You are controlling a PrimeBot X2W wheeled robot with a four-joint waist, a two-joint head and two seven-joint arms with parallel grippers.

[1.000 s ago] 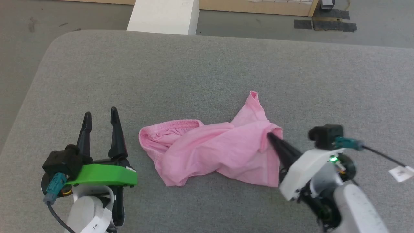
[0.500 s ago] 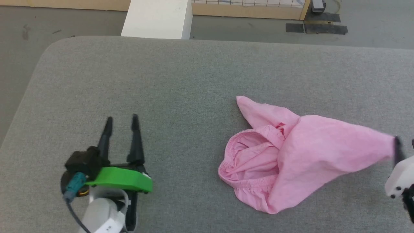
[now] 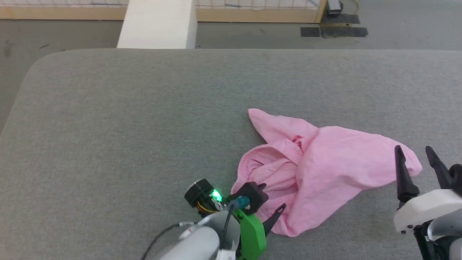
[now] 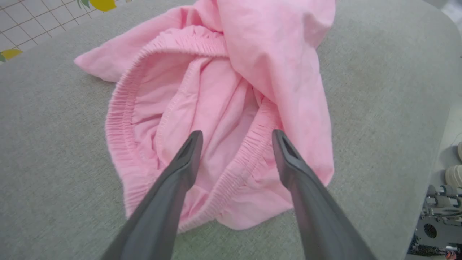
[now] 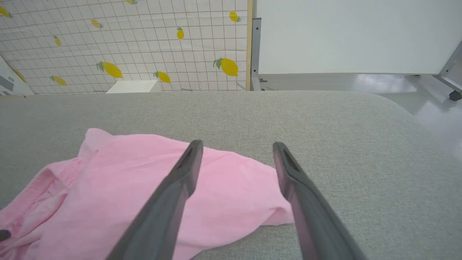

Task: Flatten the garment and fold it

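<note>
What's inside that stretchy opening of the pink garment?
Inside the elastic opening of the garment lie crumpled pink inner folds and a stitched seam. A flap of the same fabric drapes over one side, hiding what lies deeper.

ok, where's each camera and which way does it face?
Head view: on the head, looking forward and down at the garment on the grey table; left tool bottom centre, right tool lower right.
Left wrist view: left wrist, looking down along its open fingers into the elastic hem.
Right wrist view: right wrist, looking low across the table to a lemon-print wall, past its open fingers.
Shared: all three show the garment.
</note>
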